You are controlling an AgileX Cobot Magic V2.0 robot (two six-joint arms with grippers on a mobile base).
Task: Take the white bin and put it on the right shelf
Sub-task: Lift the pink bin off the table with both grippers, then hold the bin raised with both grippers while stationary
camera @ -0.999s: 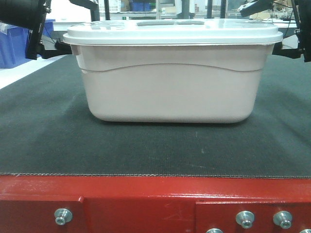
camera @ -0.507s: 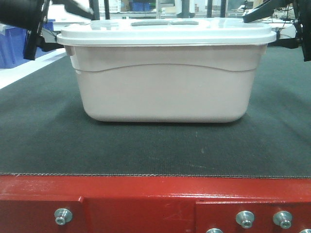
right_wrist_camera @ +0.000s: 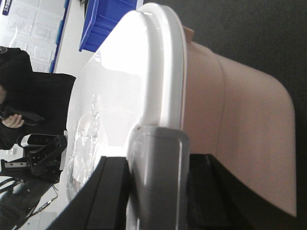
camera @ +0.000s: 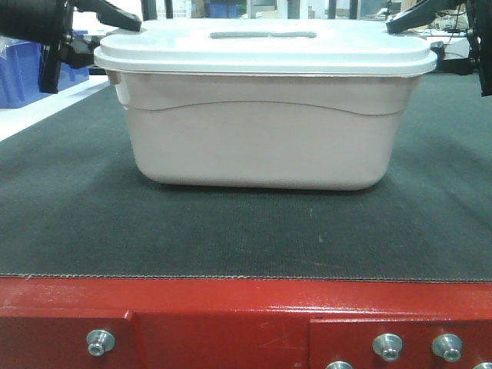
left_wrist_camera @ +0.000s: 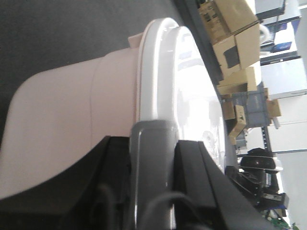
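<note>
White bin (camera: 261, 138) is mid-table on the dark, coarse-woven mat (camera: 231, 238), and I can't tell whether its base rests on it; no shelf shows in any view. Left end effector (camera: 98, 37) and right end effector (camera: 427, 44) each pinch the overhanging rim of the lid (camera: 261, 48) at opposite ends, a grey finger (left_wrist_camera: 153, 167) lying on the edge, closed down narrow as far as I can judge. The tub is smooth, glossy plastic with rounded corners, a curved ridge and a flat whiter lid. I'd raise both sides level and slow, because an uneven pull could pop the lid or let the slick rim slip.
</note>
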